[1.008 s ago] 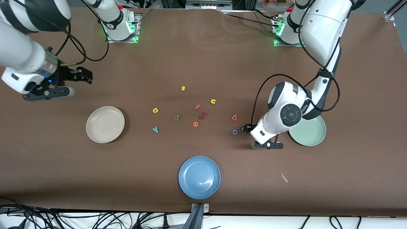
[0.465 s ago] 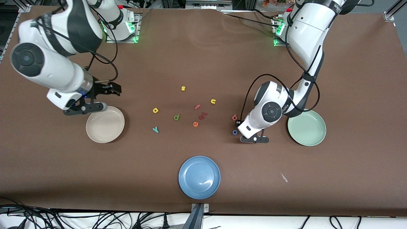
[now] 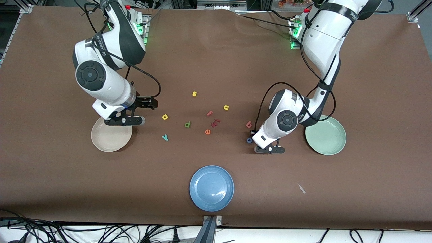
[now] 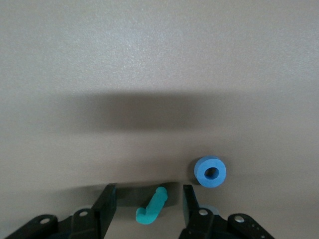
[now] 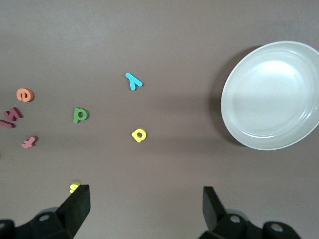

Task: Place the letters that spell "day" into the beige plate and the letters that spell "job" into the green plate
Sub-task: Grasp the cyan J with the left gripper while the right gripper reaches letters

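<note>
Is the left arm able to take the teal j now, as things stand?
Probably yes: the left claw is down at the table with the teal j between its fingers, and the blue o lies beside, outside them.

The desk (image 3: 216,60) is evenly and brightly lit from overhead. Soft shadows are cast just under both arms. A white glare spot is seen on the blue plate (image 3: 202,199). In the left wrist view a broad dark shadow band is laid across washed-out, paler cloth.
</note>
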Available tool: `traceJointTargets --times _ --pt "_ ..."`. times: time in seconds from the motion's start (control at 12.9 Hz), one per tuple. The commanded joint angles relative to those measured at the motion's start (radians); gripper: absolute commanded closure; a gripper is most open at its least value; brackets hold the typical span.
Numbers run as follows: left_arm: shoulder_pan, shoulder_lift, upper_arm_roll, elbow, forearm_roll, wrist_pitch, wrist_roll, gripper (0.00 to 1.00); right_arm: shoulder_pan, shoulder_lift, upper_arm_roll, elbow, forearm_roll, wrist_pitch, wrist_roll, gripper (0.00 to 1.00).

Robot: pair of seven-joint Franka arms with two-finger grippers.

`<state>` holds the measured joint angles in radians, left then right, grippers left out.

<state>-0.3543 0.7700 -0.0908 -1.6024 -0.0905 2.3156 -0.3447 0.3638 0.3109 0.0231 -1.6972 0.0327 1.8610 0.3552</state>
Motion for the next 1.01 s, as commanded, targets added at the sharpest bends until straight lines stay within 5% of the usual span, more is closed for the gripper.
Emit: traceJointTargets --times 0.0,0.31,0.78,0.93 --pt "-0.02 -0.003 0.011 -0.002 -0.011 0.002 -0.007 0.44 0.009 -0.033 -0.006 -0.115 0.004 0.111 0.051 0.0" --pt "-0.022 0.003 0.011 -0.002 -0.009 -0.002 -0.007 0.56 0.026 -0.036 0.027 -0.257 0.0 0.335 0.16 0.0" --pt "-0.025 0.005 0.013 -0.002 -0.003 -0.009 -0.005 0.95 0.063 0.046 0.026 -0.323 -0.022 0.513 0.162 0.0" --pt "-0.025 0.005 0.014 -0.001 -0.003 -0.009 -0.005 0.96 0.063 0.077 0.026 -0.369 -0.022 0.614 0.16 0.0"
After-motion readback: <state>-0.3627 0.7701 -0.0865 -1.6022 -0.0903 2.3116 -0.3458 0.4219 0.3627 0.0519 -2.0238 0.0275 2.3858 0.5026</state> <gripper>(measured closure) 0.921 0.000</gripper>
